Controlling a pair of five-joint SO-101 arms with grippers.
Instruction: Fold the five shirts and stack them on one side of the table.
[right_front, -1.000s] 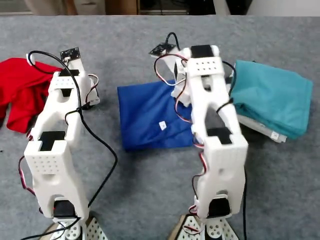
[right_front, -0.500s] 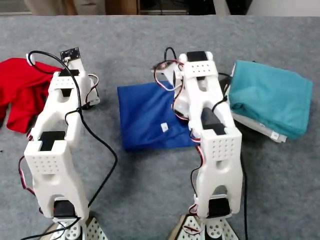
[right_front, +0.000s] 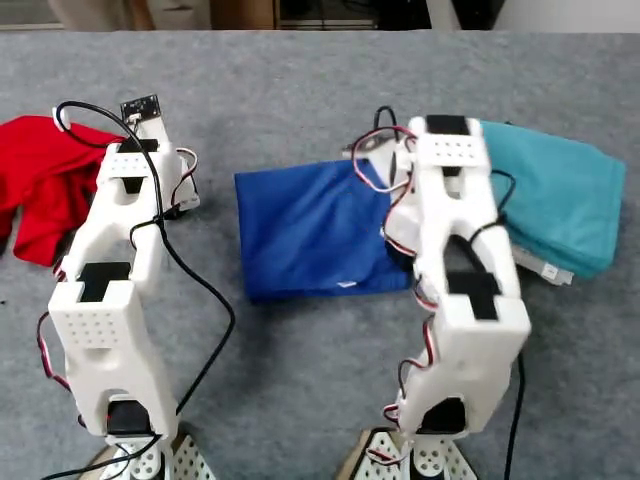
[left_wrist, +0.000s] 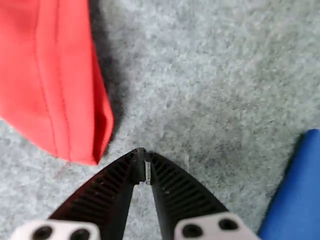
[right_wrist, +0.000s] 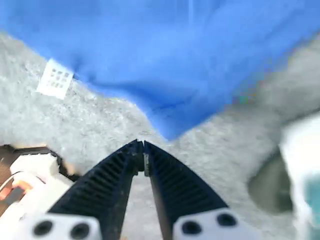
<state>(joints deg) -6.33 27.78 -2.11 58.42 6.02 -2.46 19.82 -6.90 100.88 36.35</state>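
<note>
Right claw (right_wrist: 144, 150) and left claw (left_wrist: 145, 162) closed, empty; open right, pinch all layers at corner of folded blue fabric shirt (right_wrist: 150, 50).

Soft, even light is falling from overhead onto the grey surface (right_front: 300, 90) in the high view, leaving only a thin shadow along the near edge of the blue shirt (right_front: 300, 230). In the left wrist view the red shirt (left_wrist: 45, 75) is casting a dark band of shadow beside its hem. In the right wrist view the blue cloth is smearing into blur.
</note>
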